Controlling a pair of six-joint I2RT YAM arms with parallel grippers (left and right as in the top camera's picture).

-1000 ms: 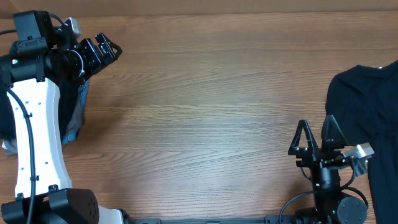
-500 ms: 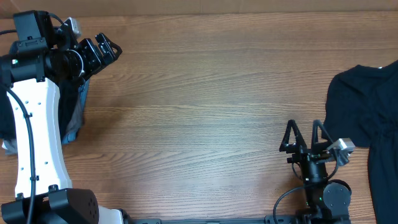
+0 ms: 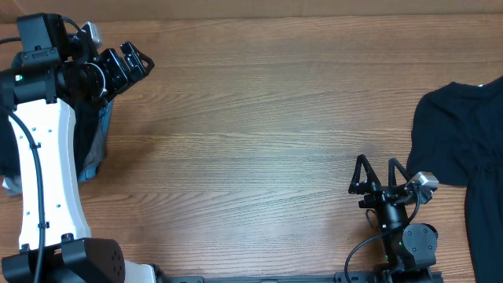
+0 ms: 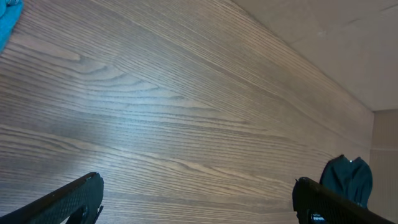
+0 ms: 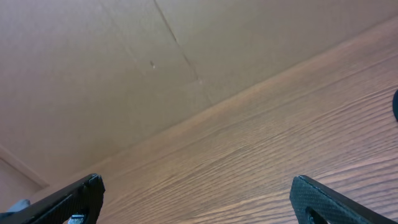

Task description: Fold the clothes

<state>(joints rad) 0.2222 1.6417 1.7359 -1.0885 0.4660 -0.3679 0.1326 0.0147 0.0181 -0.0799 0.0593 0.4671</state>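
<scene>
- Clothes, main piece: you have a black garment [image 3: 460, 134] lying rumpled at the right edge of the table [image 3: 251, 134]. It runs out of frame on the right and on the near side.
- Second heap, far left: a blue-grey piece [image 3: 97, 137] sits mostly hidden under the left arm's white link [image 3: 43, 173]. More dark fabric [image 3: 6, 149] lies beside it at the left edge. You cannot tell what garments these are.
- Your left gripper [image 3: 135, 61] is at the far-left corner, just past the far end of that heap. Its fingers are spread wide with nothing between them.
- In the left wrist view you see both finger tips [image 4: 74, 199] in the bottom corners with bare wood between them. A scrap of light-blue cloth [image 4: 7, 18] shows in the top-left corner, and the black garment is small in the distance by the right finger.
- Your right gripper [image 3: 376, 165] is on the near side, right of centre, pointing toward the far side. It is near the left edge of the black garment but apart from it. Its fingers are spread and it holds nothing.
- In the right wrist view you see the fingers [image 5: 68, 199] low in both corners, with wood grain and a beige wall [image 5: 124, 62] beyond. A sliver of dark cloth shows at the right edge.
- Neither gripper touches any fabric.
</scene>
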